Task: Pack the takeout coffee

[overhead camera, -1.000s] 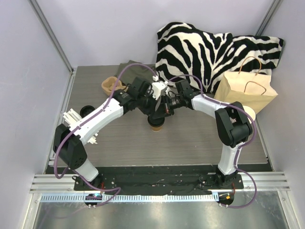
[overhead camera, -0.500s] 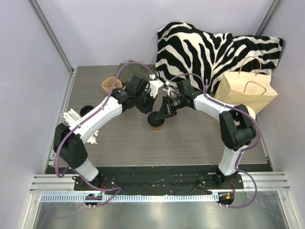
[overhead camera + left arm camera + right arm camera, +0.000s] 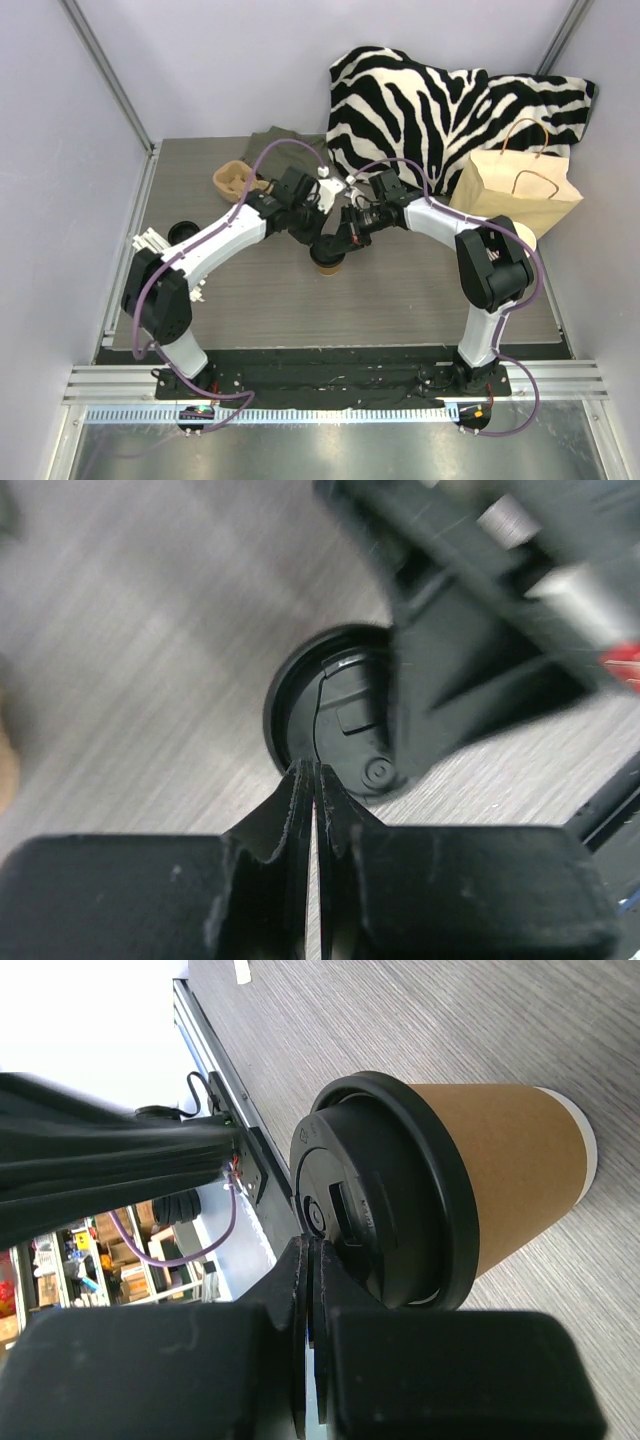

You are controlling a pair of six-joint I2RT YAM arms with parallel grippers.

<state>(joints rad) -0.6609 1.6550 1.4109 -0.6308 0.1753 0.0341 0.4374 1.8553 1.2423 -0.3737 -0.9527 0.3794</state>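
Hovering at the black lid (image 3: 375, 1200) of the takeout coffee (image 3: 500, 1175), which stands upright mid-table, the left gripper (image 3: 315, 800) and right gripper (image 3: 308, 1260) are both pressed together on nothing; lidding appears complete, so next one gripper must spread, grasp the cup wall and carry it to the paper bag (image 3: 515, 190).

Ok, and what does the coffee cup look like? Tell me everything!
The coffee cup is small and tapered, brown kraft paper with a pale bottom rim. A round black plastic lid caps it. It stands upright on the grey wood-grain table, near the middle. The left end effector and right end effector, both shut, sit right at the lid; whether they touch it is unclear.
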